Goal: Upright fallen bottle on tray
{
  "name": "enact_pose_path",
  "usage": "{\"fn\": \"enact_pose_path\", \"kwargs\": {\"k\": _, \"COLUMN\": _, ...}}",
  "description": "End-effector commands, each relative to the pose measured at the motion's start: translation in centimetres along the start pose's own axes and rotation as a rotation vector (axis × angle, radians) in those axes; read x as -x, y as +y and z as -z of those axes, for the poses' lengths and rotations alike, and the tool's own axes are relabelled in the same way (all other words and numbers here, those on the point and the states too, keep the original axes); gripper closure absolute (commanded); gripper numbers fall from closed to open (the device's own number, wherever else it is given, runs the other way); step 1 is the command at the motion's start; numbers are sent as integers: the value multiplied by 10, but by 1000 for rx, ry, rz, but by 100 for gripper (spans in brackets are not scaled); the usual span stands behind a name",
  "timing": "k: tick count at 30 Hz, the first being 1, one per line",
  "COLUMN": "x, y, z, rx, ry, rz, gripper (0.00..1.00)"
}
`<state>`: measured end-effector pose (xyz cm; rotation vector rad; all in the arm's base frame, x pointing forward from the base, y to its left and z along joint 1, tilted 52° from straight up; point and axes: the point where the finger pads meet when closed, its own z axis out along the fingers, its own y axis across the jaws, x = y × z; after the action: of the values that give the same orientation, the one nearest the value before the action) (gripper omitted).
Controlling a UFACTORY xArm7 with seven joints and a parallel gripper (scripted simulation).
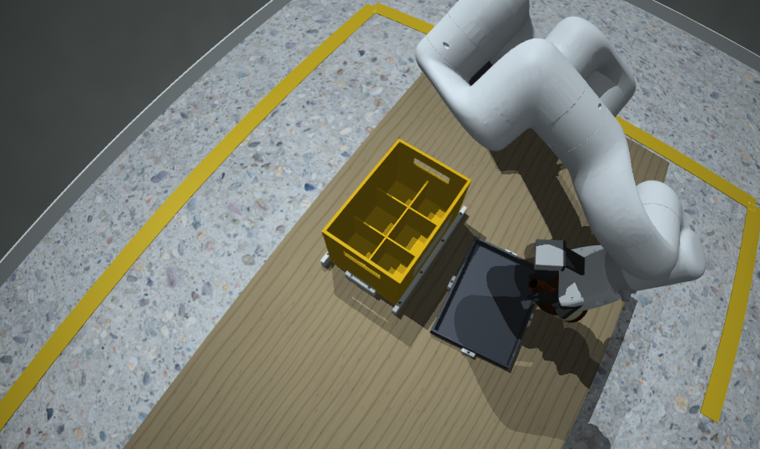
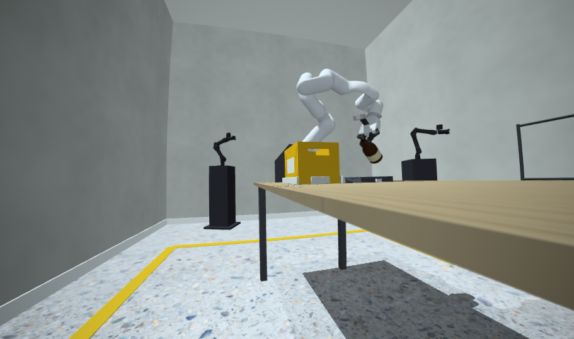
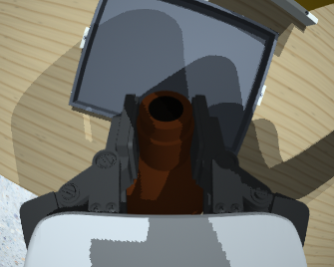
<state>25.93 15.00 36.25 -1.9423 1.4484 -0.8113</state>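
The brown bottle [image 2: 372,152] [image 3: 165,144] with a pale label hangs in the air, tilted, its neck up and its base down to the right in the exterior view. My gripper [image 2: 368,138] [image 3: 165,113] is shut on the bottle's neck, one finger on each side. In the top view the bottle's mouth [image 1: 534,285] is over the right edge of the dark tray [image 1: 485,307] [image 2: 367,179] [image 3: 139,60]. The tray lies flat on the table, below the bottle. The yellow crate [image 1: 360,245] [image 2: 318,166] stands level to the left of the tray. The bottle's base is hidden in the wrist view.
White and grey brackets [image 1: 426,262] [image 2: 320,180] stand around the crate, and small white blocks [image 1: 467,352] [image 3: 261,95] sit around the tray. The crate walls rise well above the tray rim. The wooden table's edge [image 1: 580,416] runs to the right of the tray in the top view.
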Motion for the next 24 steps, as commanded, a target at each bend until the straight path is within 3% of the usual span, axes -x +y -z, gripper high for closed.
{"fn": "enact_pose_path", "kwargs": {"k": 1, "x": 0, "y": -1, "z": 1, "rx": -2, "ry": 8, "rz": -2, "gripper": 100}}
{"fn": "enact_pose_path", "kwargs": {"k": 24, "x": 0, "y": -1, "z": 2, "rx": -2, "ry": 140, "rz": -2, "gripper": 100}}
